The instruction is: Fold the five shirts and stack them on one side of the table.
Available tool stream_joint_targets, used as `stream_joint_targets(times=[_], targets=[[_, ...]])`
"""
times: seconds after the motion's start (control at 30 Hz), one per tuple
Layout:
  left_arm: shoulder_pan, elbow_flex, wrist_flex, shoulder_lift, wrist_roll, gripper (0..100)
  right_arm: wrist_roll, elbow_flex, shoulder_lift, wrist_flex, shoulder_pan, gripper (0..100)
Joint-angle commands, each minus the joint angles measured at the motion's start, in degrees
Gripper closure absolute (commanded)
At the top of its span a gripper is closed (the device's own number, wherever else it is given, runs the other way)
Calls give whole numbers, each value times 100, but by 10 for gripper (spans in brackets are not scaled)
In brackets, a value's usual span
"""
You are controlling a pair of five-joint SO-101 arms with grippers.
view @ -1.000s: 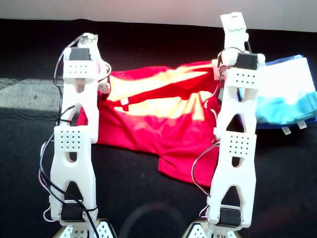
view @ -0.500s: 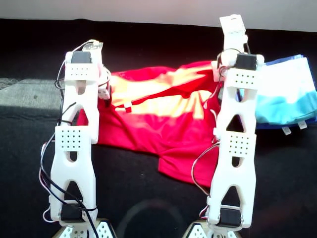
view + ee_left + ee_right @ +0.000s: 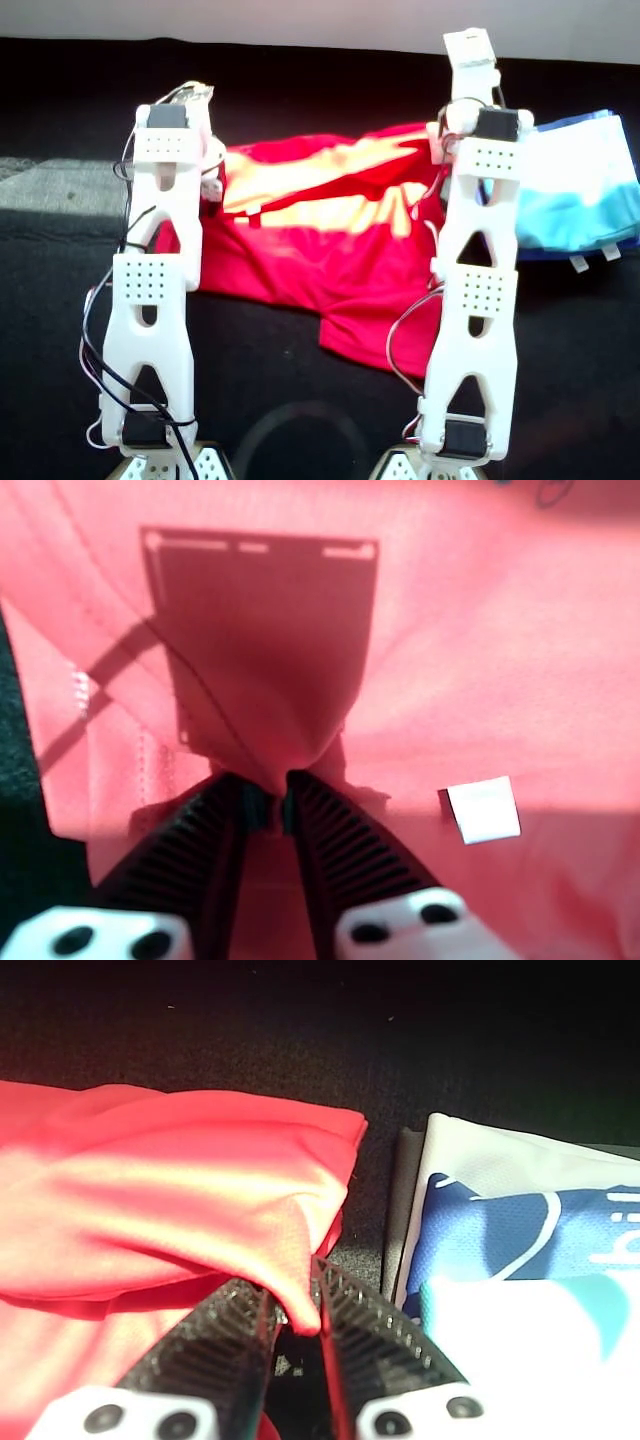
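High, shirt: red shirt [image 3: 330,250] lies centre frame on the black table [image 3: 300,400], wrinkled, with a flap trailing toward lower centre. My left arm [image 3: 160,250] is at its left edge and my right arm [image 3: 480,250] at its right edge.
High, stack: folded stack [image 3: 585,195] sits upper right, just beside the shirt's right edge.
L wrist, jaws: left gripper [image 3: 265,805] is closed on a thin pinch of red cloth, w/ a white tag [image 3: 483,810] near.
L wrist, risk: the bite looks small and prob slips out if I pull hard.
R wrist, jaws: right gripper [image 3: 290,1310] is clamped on a rolled fold at the shirt's edge, w/ the stack just beside.
R wrist, risk: any sideways drift could snag or shove the stack. I may also have 2 layers pinched, so the fold could come out crooked.
Both, risk: if the arms go out of sync, the cloth stretches or bunches, or the trailing flap drags under.
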Motion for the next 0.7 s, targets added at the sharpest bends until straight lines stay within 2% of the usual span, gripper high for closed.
stream_joint_targets(times=[0.0, 0.13, 0.4, 0.67], targets=[[66, -391, 44, -347, -44, 990, 9, -716, -101, 154, -31, 992], [31, -752, 88, -963, -62, 990, 9, -840, -382, 277, -48, 992], [-189, -752, 132, -2211, -668, 990, 0, -822, -1341, 470, -40, 992], [-602, -224, 132, -2440, -949, 990, 26, -831, -1640, 804, -40, 992]])
